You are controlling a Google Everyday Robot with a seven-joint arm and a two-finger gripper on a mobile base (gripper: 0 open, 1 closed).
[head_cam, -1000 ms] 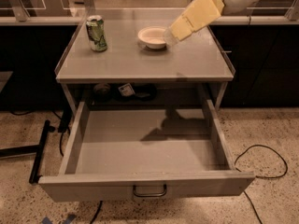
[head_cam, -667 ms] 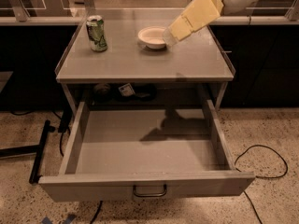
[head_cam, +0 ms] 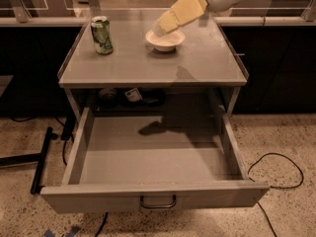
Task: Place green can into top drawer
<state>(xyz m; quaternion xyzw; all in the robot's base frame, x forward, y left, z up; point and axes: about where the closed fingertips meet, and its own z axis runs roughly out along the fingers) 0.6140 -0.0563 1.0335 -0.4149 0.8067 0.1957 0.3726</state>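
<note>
While the green can (head_cam: 101, 35) stands upright on the worktop (head_cam: 197, 63), near the left edge, the end effector (head_cam: 163, 27) hangs above the back of that surface, right of the can and well apart from it. Its yellow tip slopes down and to the left from a white wrist housing that the top edge of the view cuts off, so the rest of the arm is not seen. The tip ends just over the far rim of a white bowl (head_cam: 165, 40); it does not touch the bowl, but whether the end effector is spread wide or closed narrow cannot be told. It holds nothing that can be seen.

Below the worktop the top drawer (head_cam: 98, 201) is pulled far out toward the camera, its grey floor and side walls open to view. A dark shadow (head_cam: 153, 127) lies on the drawer floor near the back. The U-shaped handle (head_cam: 158, 202) sits at the middle of the front panel.

In the gap between the worktop and the back of the drawer lie some dark rounded objects (head_cam: 126, 96) with a pale label; what they are is hard to make out. A black cable (head_cam: 284, 164) loops over the speckled floor on the right, and a black bar (head_cam: 42, 159) lies on the floor to the left, its far end cut off.
</note>
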